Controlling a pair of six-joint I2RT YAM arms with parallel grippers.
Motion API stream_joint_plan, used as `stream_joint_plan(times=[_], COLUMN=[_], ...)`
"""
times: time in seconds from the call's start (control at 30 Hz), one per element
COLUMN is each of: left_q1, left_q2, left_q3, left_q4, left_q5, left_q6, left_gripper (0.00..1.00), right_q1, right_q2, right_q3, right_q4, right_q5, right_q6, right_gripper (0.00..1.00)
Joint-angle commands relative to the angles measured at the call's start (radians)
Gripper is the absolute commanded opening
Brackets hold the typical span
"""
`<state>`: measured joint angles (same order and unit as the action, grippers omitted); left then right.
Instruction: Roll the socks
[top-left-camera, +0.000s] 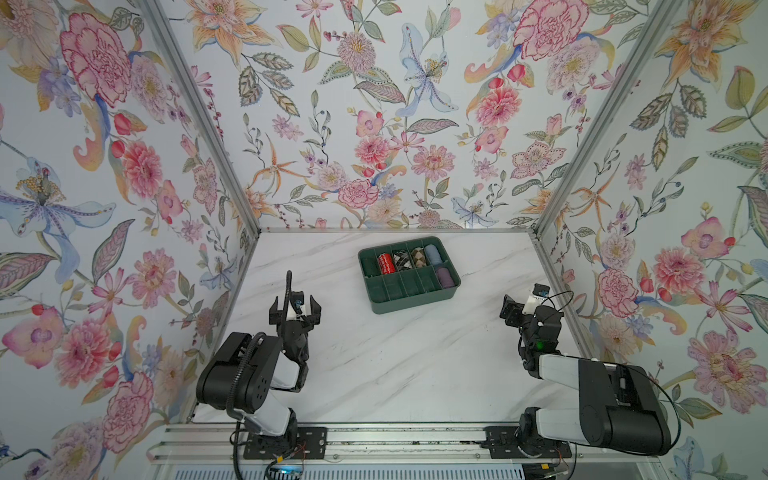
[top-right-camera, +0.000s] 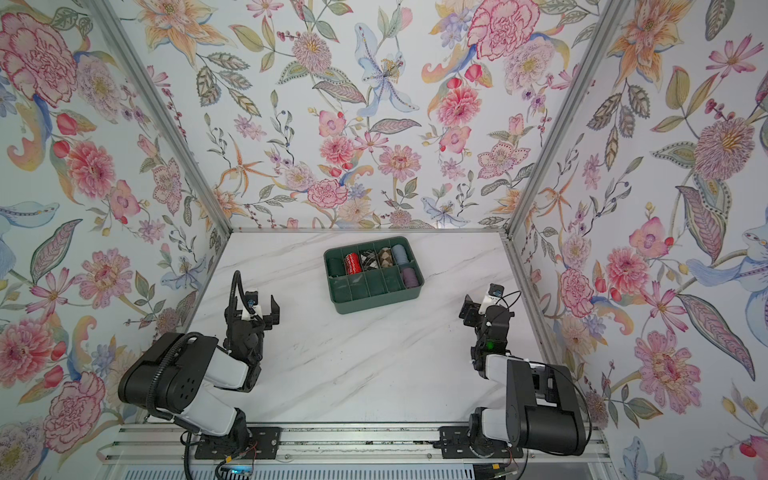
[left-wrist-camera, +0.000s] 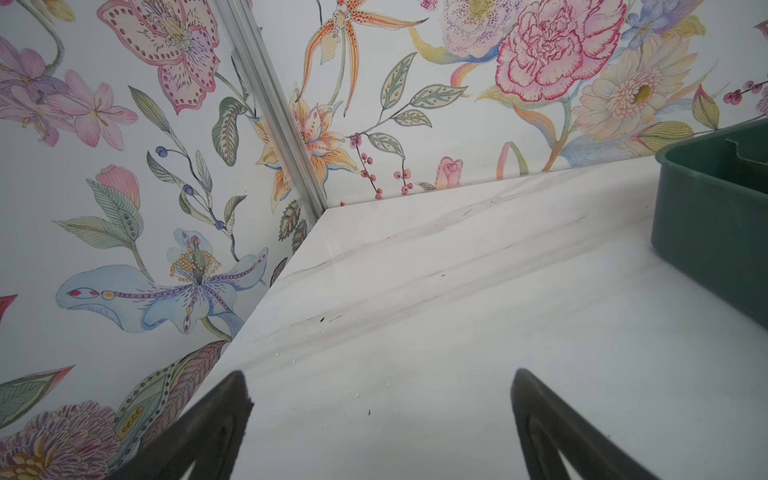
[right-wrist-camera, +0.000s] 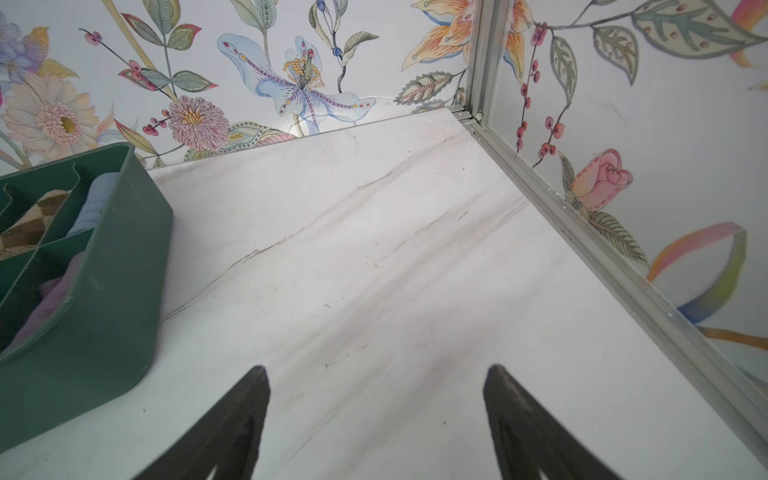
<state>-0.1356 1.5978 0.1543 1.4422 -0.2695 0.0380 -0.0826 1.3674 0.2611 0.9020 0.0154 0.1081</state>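
The socks (top-left-camera: 443, 277) (top-right-camera: 409, 277) sit rolled in the tray's near-right corner compartment, just in front of the light-blue roll (top-left-camera: 432, 253). In the right wrist view they show as a purple bundle (right-wrist-camera: 54, 291) against the tray wall.

The tray (top-left-camera: 415, 305) (top-right-camera: 376, 305) stands toward the back middle of the table (top-left-camera: 395, 365), slightly askew, with bare marble on every side of it.

The left gripper (top-left-camera: 296, 309) (top-right-camera: 252, 309) (left-wrist-camera: 380, 374) is spread wide and holds nothing. It is well short of the tray's near-left corner (left-wrist-camera: 706, 216).

The right gripper (top-left-camera: 524, 301) (top-right-camera: 482, 299) (right-wrist-camera: 377, 368) is also parted wide and empty. It is close to the right wall's rail (right-wrist-camera: 623, 266) and apart from the tray's right wall (right-wrist-camera: 104, 332).

Open tabletop lies between the two grippers.
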Motion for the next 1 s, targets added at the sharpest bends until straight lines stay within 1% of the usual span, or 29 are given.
stream_joint_plan(times=[0.0, 0.13, 0.17, 0.2, 0.23, 0.3, 0.33, 0.53, 0.97], left_q1=[0.009, 0.008, 0.009, 0.008, 0.008, 0.01, 0.01, 0.01, 0.01], left_q2=[-0.012, -0.012, -0.012, -0.012, -0.012, -0.012, -0.013, -0.013, -0.013], left_q3=[0.007, 0.008, 0.008, 0.01, 0.011, 0.015, 0.016, 0.014, 0.022], left_q4=[0.047, 0.047, 0.045, 0.045, 0.04, 0.033, 0.031, 0.035, 0.02], left_q5=[0.01, 0.012, 0.012, 0.01, 0.01, 0.009, 0.01, -0.014, -0.009], left_q6=[-0.001, 0.0, -0.002, -0.002, -0.003, -0.004, -0.006, -0.01, -0.012], left_gripper=[0.99, 0.99, 0.99, 0.99, 0.99, 0.99, 0.99, 0.99, 0.99], right_q1=[0.015, 0.058, 0.07, 0.076, 0.078, 0.084, 0.102, 0.103, 0.103], right_q2=[0.045, 0.191, 0.202, 0.18, 0.163, 0.179, 0.177, 0.178, 0.179], right_q3=[-0.037, -0.084, -0.083, -0.062, -0.024, 0.033, 0.033, 0.033, 0.033], right_q4=[0.196, 0.447, 0.469, 0.389, 0.286, 0.197, 0.194, 0.198, 0.199], right_q5=[-0.027, -0.02, -0.018, -0.015, 0.004, 0.047, 0.071, 0.071, 0.072], right_q6=[-0.05, -0.101, -0.117, -0.121, -0.117, -0.115, -0.126, -0.124, -0.125], right_gripper=[0.83, 0.83, 0.83, 0.84, 0.91, 1.0, 0.99, 0.99, 0.99])
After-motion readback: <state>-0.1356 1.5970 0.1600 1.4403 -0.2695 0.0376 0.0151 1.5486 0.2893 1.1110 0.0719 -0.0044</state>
